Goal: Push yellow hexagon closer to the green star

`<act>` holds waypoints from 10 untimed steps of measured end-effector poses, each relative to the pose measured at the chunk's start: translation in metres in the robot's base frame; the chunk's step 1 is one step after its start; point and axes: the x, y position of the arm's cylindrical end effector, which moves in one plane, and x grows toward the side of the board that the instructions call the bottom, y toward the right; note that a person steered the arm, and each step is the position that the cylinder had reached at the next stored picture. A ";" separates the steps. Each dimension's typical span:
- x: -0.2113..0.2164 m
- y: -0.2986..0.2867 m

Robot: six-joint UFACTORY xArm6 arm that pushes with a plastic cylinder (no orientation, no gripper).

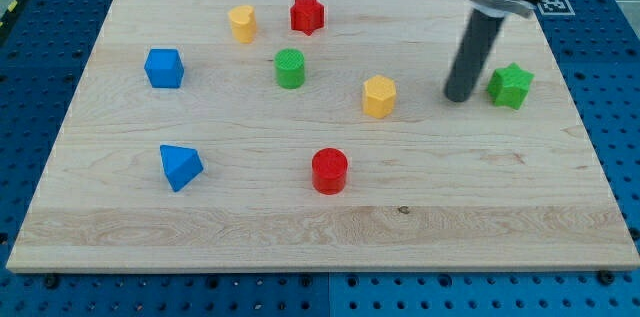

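- Worktop [120, 227]: pale wooden board on a blue pegboard.
- Yellow hexagon [379, 96]: right of centre, well left of the green star.
- Green star [511, 86]: right side of the frame.
- My tip [458, 97]: standing between hexagon and star, just beside the star, apart from the hexagon.
- Tool: a plain rod with nothing that opens or closes; holding nothing.
- Other blocks: yellow block [242, 24] and red star [308, 14] at upper centre, green cylinder [290, 68], blue cube [164, 68], blue triangle [180, 167], red cylinder [329, 171].
- Risk: from here a leftward stroke would drive the hexagon away; a rightward one would knock the star off. Rounding the hexagon too closely may clip it.
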 end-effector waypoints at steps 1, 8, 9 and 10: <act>-0.030 -0.061; 0.074 -0.062; 0.069 -0.059; 0.052 -0.046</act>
